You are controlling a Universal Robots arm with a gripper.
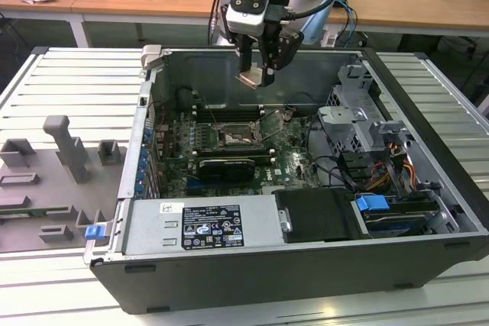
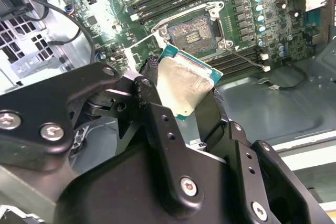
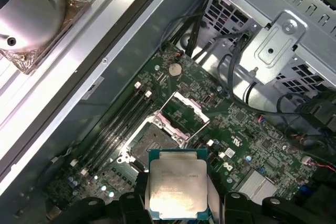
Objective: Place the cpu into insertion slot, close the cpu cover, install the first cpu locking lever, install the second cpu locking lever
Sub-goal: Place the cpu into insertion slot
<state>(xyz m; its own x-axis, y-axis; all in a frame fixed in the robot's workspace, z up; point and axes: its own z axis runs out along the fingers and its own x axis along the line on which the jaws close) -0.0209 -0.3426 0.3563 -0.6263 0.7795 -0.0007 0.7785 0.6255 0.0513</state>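
Over at the exterior view's left, grey fixture blocks (image 1: 67, 150) on the slatted table. Middle now: open computer case (image 1: 306, 265), insertion slot (image 1: 233, 140) bare, cpu cover (image 3: 184, 109) swung up beside it. High above the slot, gripper (image 1: 257, 72) pinched tight on the cpu (image 1: 251, 79). Rightward, metal drive cage (image 1: 351, 112).

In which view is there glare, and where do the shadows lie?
Second wrist view: the chip shines pale, its metal face nearly washed out. First wrist view: the same face glints in patches, and the metal cage is bright. Exterior view: the inside of the case is dim beside the pale, well-lit table.
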